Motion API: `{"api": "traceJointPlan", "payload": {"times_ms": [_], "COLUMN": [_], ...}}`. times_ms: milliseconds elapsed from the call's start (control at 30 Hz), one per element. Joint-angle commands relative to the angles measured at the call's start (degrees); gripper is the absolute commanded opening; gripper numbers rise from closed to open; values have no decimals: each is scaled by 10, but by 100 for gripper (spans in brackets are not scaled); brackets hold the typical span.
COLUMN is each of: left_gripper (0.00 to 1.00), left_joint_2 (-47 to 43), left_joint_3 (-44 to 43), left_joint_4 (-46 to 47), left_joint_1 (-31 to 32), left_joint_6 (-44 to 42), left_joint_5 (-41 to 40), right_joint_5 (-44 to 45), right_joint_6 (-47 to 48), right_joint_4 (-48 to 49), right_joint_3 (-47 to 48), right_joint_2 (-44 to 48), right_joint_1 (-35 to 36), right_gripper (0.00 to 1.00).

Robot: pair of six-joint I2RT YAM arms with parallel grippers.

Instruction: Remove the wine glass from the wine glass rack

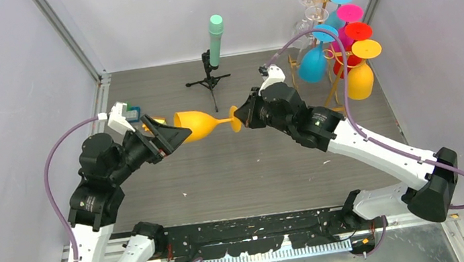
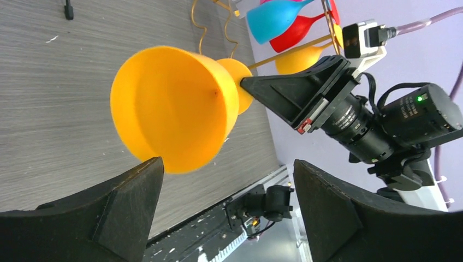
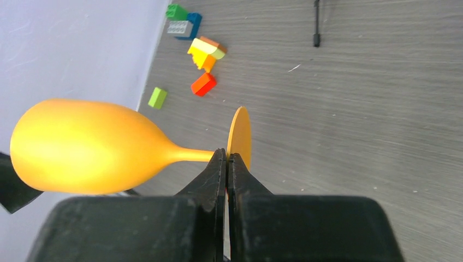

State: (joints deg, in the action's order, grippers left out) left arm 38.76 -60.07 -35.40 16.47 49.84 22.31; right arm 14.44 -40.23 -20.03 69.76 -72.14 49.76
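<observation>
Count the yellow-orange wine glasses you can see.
2. One wine glass is held sideways in mid-air, the right gripper shut on its foot; the other glass hangs on the wine glass rack at far right. Crowding there could hide more.

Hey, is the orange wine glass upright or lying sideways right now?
Sideways. The glass is horizontal, foot clamped in the right gripper, rim facing the open left gripper.
</observation>
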Motion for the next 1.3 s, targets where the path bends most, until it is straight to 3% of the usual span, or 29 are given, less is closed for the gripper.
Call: {"api": "traceJointPlan", "payload": {"times_ms": [0,167,333,500,567,600,667,733,933,1167,1267], "left_gripper": [89,70,42,0,0,0,0,0,0,0,0], "left_joint_2": [14,44,68,72,76,78,84,99,167,282,354], "left_joint_3": [-29,-56,-63,-57,-55,-55,-64,-84,-116,-131,-160], "left_joint_4": [19,27,17,14,18,17,3,-27,-78,-105,-125], "left_joint_1": [-2,-2,-2,-2,-2,-2,-2,-2,2,48,80], "left_joint_6": [24,32,36,31,26,20,-5,-45,-153,-225,-258], "left_joint_5": [13,9,19,18,20,17,6,-6,-46,-154,-237], "right_joint_5": [-52,-86,-86,-61,-62,-61,-53,-39,26,90,145], "right_joint_6": [-39,-40,-35,-21,-14,-8,3,18,65,94,98], "right_joint_4": [88,106,108,95,85,79,52,20,-63,-164,-178], "right_joint_3": [-10,-21,-31,-37,-30,-26,-12,0,13,52,44], "right_joint_2": [32,28,24,15,4,0,-8,-5,52,72,76], "right_joint_1": [1,3,6,6,6,6,6,6,6,6,6], "right_gripper": [0,0,0,0,9,28,55,68,74,71,70]}}
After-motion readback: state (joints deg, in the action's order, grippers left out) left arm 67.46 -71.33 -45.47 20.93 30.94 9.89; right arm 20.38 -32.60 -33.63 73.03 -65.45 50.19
